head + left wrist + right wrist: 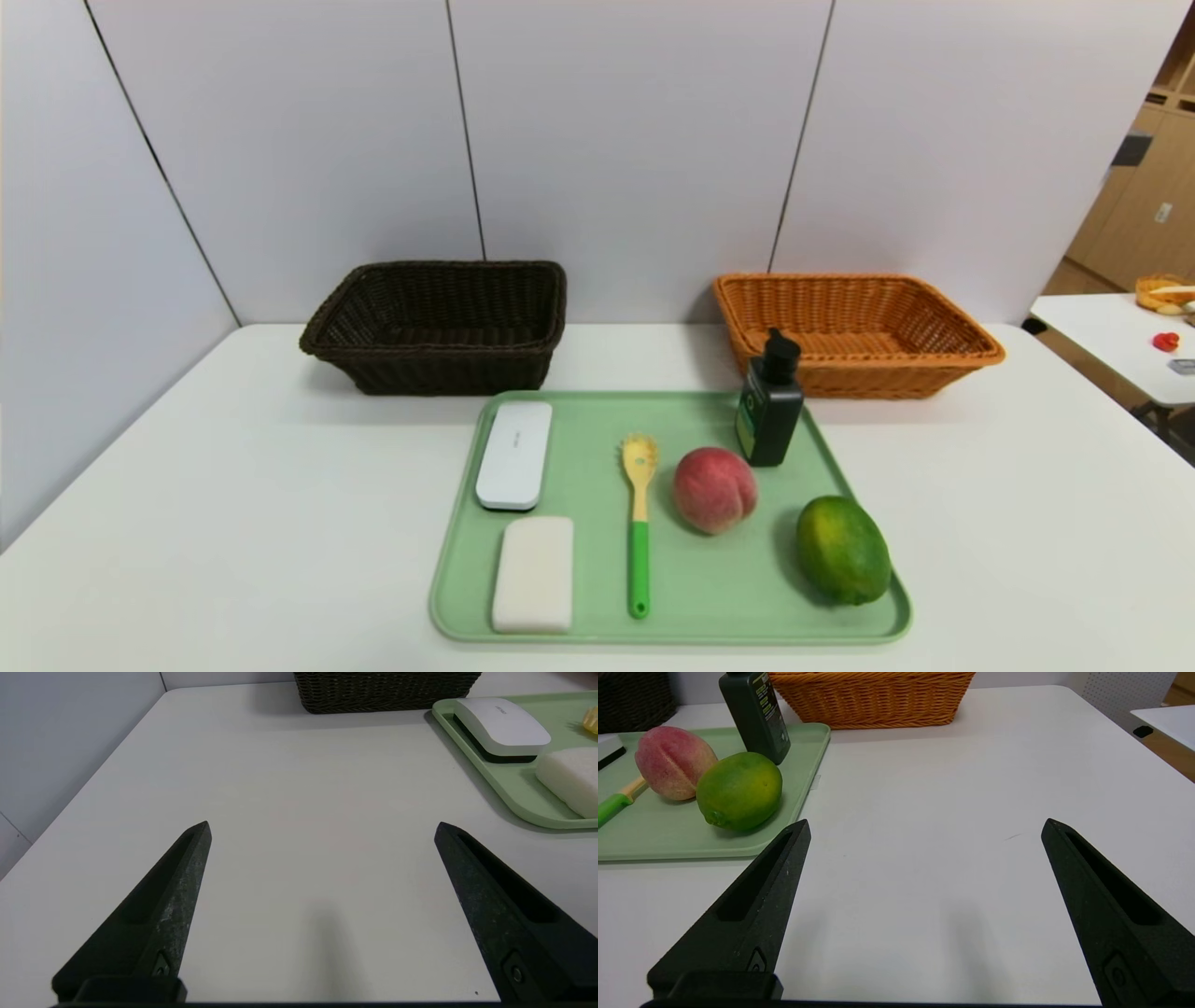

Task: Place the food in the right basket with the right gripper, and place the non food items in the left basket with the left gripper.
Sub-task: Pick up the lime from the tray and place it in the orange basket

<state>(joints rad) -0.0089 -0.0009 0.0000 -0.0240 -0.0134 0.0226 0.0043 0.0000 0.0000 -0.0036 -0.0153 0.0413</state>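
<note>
On the green tray (709,597) lie a white case (514,455), a white soap-like block (534,574), a yellow spoon with a green handle (639,523), a pink-red peach (714,489), a green fruit (842,550) and an upright black pump bottle (769,401). Behind the tray stand the dark brown left basket (439,325) and the orange right basket (854,333), both with nothing showing inside. My left gripper (322,828) hangs open over bare table beside the tray's left side. My right gripper (927,826) is open over bare table beside the tray's right side, near the green fruit (739,790). Neither gripper appears in the head view.
Grey wall panels stand right behind the baskets. The white table (187,523) runs wide on both sides of the tray. A second table (1111,341) with small objects stands off to the far right.
</note>
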